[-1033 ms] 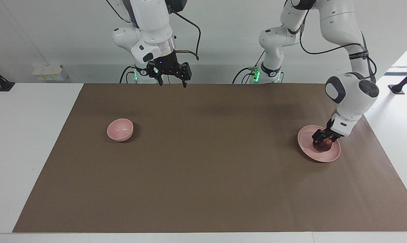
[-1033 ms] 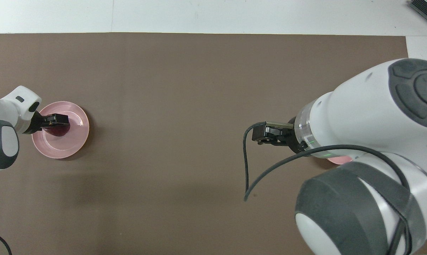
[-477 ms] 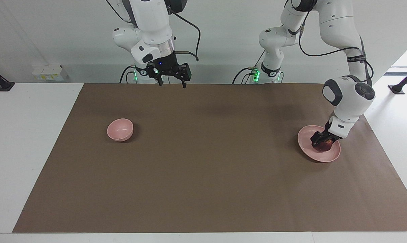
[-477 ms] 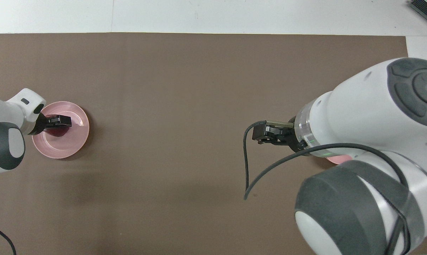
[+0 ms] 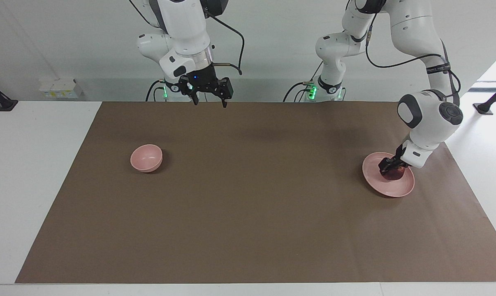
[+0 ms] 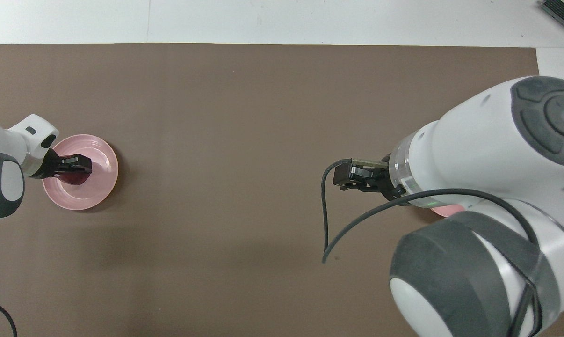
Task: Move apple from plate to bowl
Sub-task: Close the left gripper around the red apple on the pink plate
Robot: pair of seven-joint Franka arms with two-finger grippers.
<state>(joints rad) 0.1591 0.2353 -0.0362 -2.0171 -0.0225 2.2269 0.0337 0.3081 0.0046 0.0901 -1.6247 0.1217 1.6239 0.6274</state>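
Observation:
A dark red apple [image 5: 396,174] sits in the wide pink plate [image 5: 375,179] toward the left arm's end of the table. My left gripper [image 5: 392,168] reaches down into the plate and is shut on the apple. From overhead its black fingers [image 6: 76,161] cover the top of the apple [image 6: 75,178] inside the plate [image 6: 102,175]. The small pink bowl [image 5: 146,158] stands empty toward the right arm's end. Overhead, only a sliver of the bowl [image 6: 447,211] shows under the right arm. My right gripper [image 5: 209,102] waits open high over the mat.
A brown mat [image 5: 248,197] covers most of the white table [image 5: 34,164]. A black cable [image 6: 326,220] hangs from the right wrist. Only the plate and the bowl stand on the mat.
My left gripper has closed its fingers on the apple in the plate, and its wrist has shifted slightly. The right arm has not moved.

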